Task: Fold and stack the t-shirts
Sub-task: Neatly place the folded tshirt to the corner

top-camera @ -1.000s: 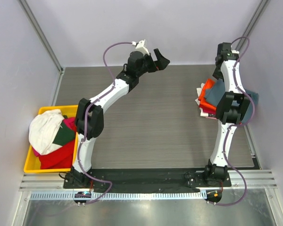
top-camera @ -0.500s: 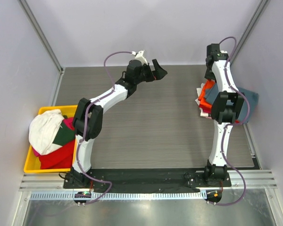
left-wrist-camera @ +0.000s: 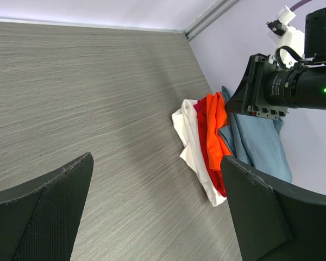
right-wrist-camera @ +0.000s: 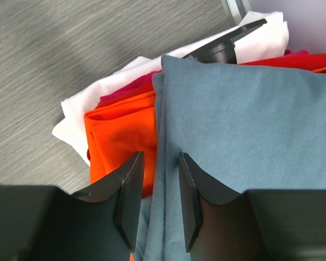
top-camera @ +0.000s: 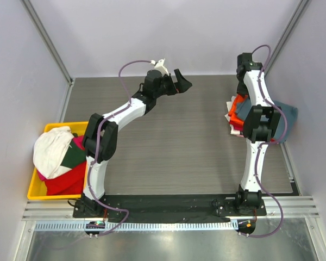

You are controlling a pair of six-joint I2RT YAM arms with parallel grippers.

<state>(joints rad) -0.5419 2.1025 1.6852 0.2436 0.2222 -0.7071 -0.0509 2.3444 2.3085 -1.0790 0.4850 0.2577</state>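
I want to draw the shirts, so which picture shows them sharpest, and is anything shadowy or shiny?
Right wrist view: sharpest, with crisp folds on the blue-grey t-shirt and the orange t-shirt. Left wrist view: a soft shadow band crosses the table. Top external view: the right arm covers part of them, and the metal strip glares.

yellow bin (top-camera: 33, 194): sits at left edge of table | table (top-camera: 174, 147): grey wood-grain top | walls (top-camera: 152, 32): pale, on three sides | metal post (top-camera: 46, 41): back-left corner, another back-right
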